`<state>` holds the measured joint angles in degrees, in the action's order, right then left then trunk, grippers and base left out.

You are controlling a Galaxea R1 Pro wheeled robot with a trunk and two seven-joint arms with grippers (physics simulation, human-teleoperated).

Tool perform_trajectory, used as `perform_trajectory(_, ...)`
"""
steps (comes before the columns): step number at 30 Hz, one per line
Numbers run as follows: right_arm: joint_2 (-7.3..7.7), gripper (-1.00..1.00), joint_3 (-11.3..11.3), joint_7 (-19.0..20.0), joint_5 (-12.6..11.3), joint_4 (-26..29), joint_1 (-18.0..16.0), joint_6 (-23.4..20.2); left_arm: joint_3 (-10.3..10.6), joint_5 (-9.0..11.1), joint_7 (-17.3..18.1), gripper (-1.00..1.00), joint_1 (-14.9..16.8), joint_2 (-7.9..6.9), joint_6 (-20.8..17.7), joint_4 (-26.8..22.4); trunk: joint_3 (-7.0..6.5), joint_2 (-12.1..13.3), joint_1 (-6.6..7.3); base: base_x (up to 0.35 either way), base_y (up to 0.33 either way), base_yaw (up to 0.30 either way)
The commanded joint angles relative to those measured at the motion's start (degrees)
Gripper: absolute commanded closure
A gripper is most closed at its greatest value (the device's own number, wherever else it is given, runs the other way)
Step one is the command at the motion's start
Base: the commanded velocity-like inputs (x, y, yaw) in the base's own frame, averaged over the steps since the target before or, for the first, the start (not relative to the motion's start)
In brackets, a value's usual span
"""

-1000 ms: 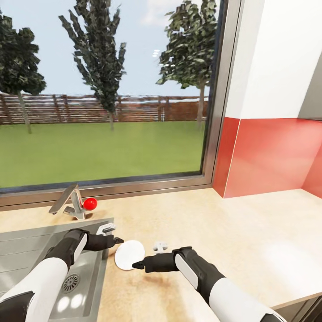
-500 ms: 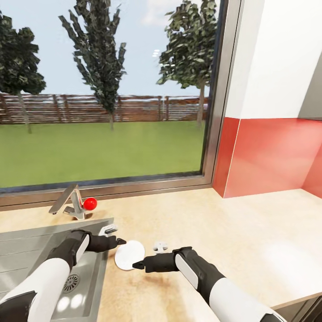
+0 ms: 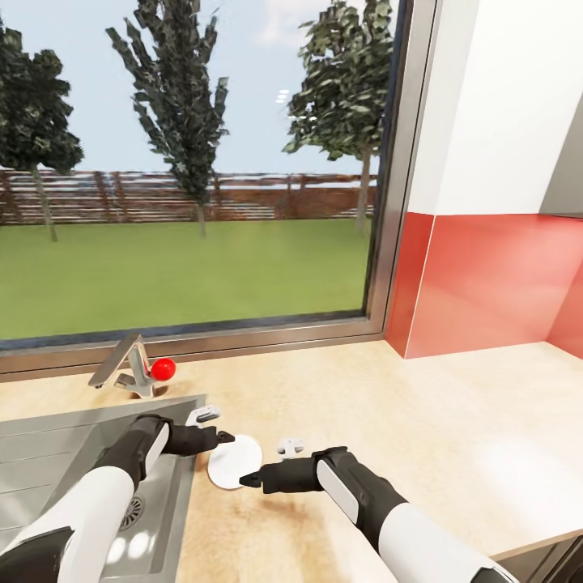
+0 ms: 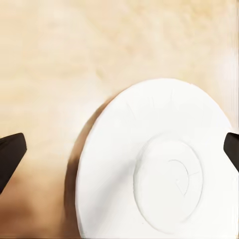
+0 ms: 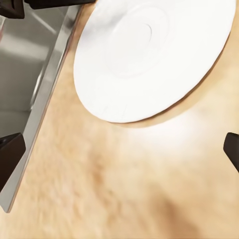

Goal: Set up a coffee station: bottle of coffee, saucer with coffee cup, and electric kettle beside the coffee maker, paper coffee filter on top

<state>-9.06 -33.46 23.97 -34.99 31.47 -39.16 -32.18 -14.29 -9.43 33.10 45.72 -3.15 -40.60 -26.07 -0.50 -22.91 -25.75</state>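
We see a white saucer (image 3: 235, 462) lying flat on the beige table (image 3: 421, 421), face up; being round, it has no long axis. Our left pincer (image 3: 227, 437) hovers at its 11 o'clock edge, fingers apart. Our right pincer (image 3: 248, 480) sits at its 5 o'clock edge, fingers apart. A steel sink (image 3: 48, 453) lies at 9 o'clock, with a red-knobbed faucet (image 3: 134, 368) behind it.
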Motion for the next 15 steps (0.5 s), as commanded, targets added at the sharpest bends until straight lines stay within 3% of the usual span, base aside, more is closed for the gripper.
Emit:
perform_trajectory(1, 0.01, -1.00, -0.1, 0.0, -0.2, 0.0, 0.0, -0.2, -0.4, -0.5, 0.4, -1.00, 0.0, 0.21, -0.6, 2.3, 0.04, 0.0, -0.04, 0.000, 0.000, 0.000)
perform_trajectory(15, -0.16, -1.00, -0.1, -0.2, -0.2, 0.0, 0.0, 0.0, -0.4, -0.4, 0.5, -1.00, 0.0, 1.03, -0.6, 2.4, 0.04, 0.0, -0.04, 0.000, 0.000, 0.000)
